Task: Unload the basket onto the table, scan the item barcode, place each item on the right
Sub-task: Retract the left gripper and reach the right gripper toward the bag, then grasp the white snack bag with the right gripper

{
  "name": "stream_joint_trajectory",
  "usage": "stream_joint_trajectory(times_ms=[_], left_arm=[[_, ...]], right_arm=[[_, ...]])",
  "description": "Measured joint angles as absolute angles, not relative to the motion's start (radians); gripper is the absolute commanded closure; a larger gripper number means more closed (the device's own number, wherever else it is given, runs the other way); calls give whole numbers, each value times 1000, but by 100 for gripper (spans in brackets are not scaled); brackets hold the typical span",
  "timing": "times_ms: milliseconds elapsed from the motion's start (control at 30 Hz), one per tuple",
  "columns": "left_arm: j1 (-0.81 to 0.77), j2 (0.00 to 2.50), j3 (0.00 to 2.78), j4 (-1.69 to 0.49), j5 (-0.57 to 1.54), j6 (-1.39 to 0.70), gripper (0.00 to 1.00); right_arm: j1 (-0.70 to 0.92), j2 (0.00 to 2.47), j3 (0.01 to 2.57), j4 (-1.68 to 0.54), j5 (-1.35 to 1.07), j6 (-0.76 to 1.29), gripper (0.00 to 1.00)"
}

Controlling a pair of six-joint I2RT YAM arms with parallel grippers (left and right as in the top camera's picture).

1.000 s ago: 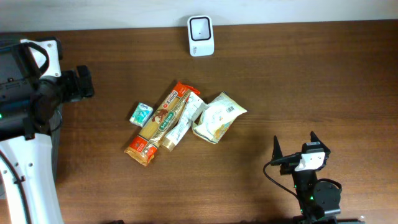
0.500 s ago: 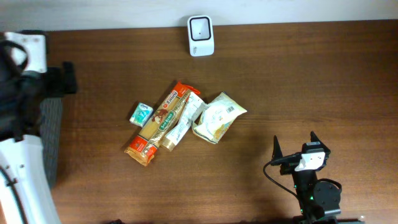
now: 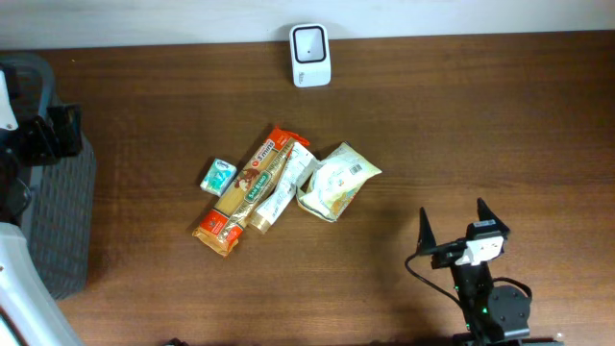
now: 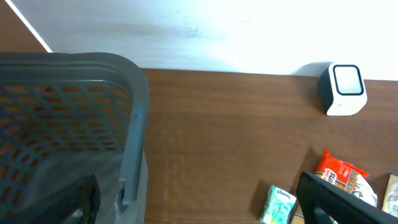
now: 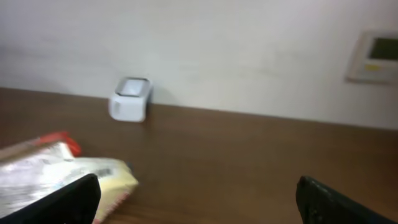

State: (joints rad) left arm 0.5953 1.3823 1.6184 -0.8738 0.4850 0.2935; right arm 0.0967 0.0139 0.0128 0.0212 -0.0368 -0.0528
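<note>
One spaghetti pack (image 3: 246,191) runs lower-left to upper-right.

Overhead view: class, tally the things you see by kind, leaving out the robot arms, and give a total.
Scanner: 1
Basket: 1
Packaged items: 4 (pasta packet, small green pack, white tube, white pouch)
Total: 6

1. Scanner (image 3: 310,55) stands at the table's (image 3: 480,125) far edge, about midway along.
2. Pasta pack (image 3: 245,190) lies diagonally mid-table, well in front of the scanner.
3. Tissue pack (image 3: 218,177) lies just left of the pasta pack.
4. Tube (image 3: 279,197) lies along the pasta pack's right side.
5. Pouch (image 3: 336,180) lies right of the tube, touching it.
6. Basket (image 3: 58,231) sits at the table's left end, well apart from the packs.
</note>
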Motion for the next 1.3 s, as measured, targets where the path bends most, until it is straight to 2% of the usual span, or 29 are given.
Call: stream_joint_trajectory(times_ms=[100, 200, 300, 500, 633, 700, 800, 833, 867, 900, 967, 1067, 1200, 1233, 1300], left_arm=[[595, 1382, 1618, -874, 487, 294, 1], [595, 1382, 1618, -874, 488, 294, 1], [595, 1382, 1618, -875, 491, 296, 1], [595, 1380, 1619, -876, 494, 296, 1], [595, 1380, 1619, -876, 495, 296, 1], [595, 1380, 1619, -877, 495, 296, 1], [595, 1380, 1619, -876, 495, 296, 1], [595, 1380, 1619, -877, 495, 296, 1], [595, 1380, 1619, -877, 495, 296, 1], [595, 1380, 1619, -877, 495, 296, 1], [595, 1380, 1619, -877, 495, 296, 1], [595, 1380, 1619, -877, 495, 296, 1], [595, 1380, 1619, -877, 495, 296, 1], [595, 1380, 1619, -877, 495, 296, 1], [595, 1380, 1619, -877, 495, 296, 1]], right_arm=[[97, 14, 20, 7, -134, -52, 1], [97, 81, 132, -73, -223, -53, 2], [97, 256, 331, -146, -315, -52, 1], [97, 803, 827, -538, -403, -53, 2], [95, 1049, 919, -546, -487, -17, 2], [95, 1159, 919, -509, -617, 1, 16], [95, 1305, 920, -419, -703, 90, 25], [96, 1350, 920, -414, -698, 155, 34], [100, 1387, 920, -412, -686, 216, 34], [119, 1429, 920, -409, -642, 328, 34], [213, 1462, 920, -408, -522, 476, 24], [325, 1498, 920, -410, -352, 664, 20], [358, 1556, 920, -410, -337, 748, 8], [387, 1583, 920, -400, -342, 764, 1], [437, 1627, 920, -353, -346, 788, 1]])
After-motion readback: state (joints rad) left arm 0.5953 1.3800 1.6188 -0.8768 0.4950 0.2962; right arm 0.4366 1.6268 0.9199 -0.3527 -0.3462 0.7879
